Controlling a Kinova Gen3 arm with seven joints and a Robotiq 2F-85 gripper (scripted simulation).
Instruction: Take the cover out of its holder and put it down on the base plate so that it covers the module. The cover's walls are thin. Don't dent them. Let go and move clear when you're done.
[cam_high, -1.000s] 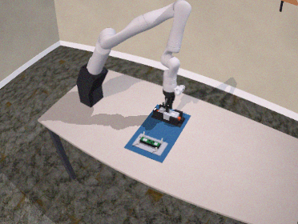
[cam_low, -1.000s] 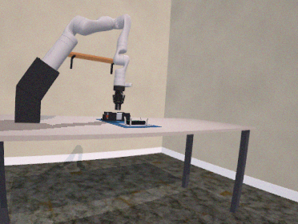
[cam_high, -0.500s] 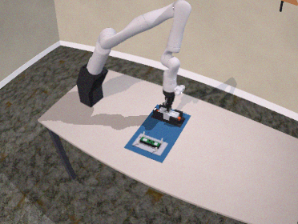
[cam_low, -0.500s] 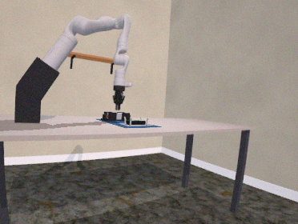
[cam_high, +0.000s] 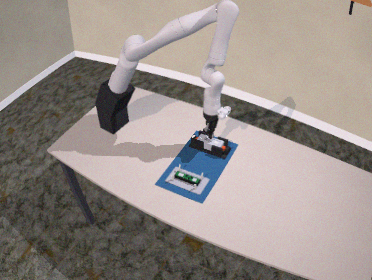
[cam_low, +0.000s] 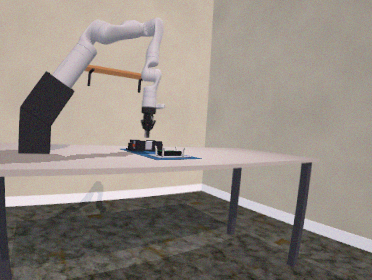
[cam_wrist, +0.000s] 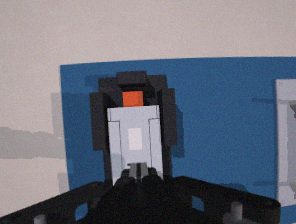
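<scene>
The light grey cover (cam_wrist: 134, 140) sits in its black holder (cam_wrist: 132, 107) at the far end of the blue mat (cam_high: 197, 167); an orange block (cam_wrist: 133, 98) shows at the holder's far end. The cover also shows in the top view (cam_high: 214, 144). My gripper (cam_high: 207, 131) (cam_wrist: 139, 173) hangs straight above the holder's middle, a little over the cover, with its fingers shut together and nothing between them. The pale base plate (cam_high: 189, 179) with the green module (cam_high: 186, 177) lies at the mat's near end, uncovered.
The arm's dark pedestal (cam_high: 114, 106) stands at the table's back left. The table edge runs close beyond the mat's near corner. In the exterior view the holder (cam_low: 142, 145) and base plate (cam_low: 172, 151) sit side by side, low on the table.
</scene>
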